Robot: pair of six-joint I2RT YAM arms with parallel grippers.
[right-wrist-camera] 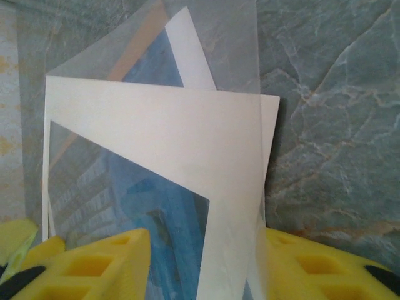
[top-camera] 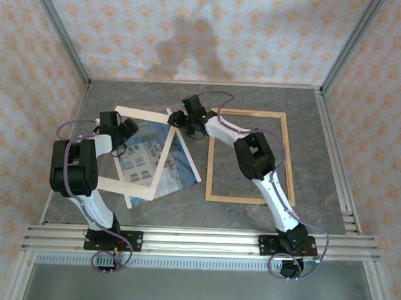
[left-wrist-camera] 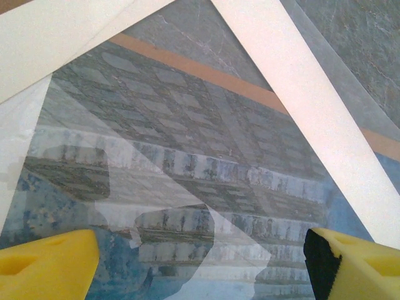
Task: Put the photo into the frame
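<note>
Grey table (top-camera: 320, 128): left gripper (left-wrist-camera: 200, 262) wide above photo (left-wrist-camera: 187, 156), right gripper (right-wrist-camera: 206, 262) half-open astride mat (right-wrist-camera: 156, 125).

This is a robotics lab test cell, not a home. The left arm (top-camera: 75, 167) and right arm (top-camera: 268, 182) are bolted to a ribbed aluminium rail (top-camera: 197, 241) well behind each claw, with loose cables (top-camera: 110, 257) looped at their bases. Beyond the left claw (top-camera: 130, 130) and right claw (top-camera: 177, 118), the grey stone-patterned table (top-camera: 318, 187) is boxed in by floral-printed backdrop panels (top-camera: 205, 25) held by bare metal posts (top-camera: 59, 33).
</note>
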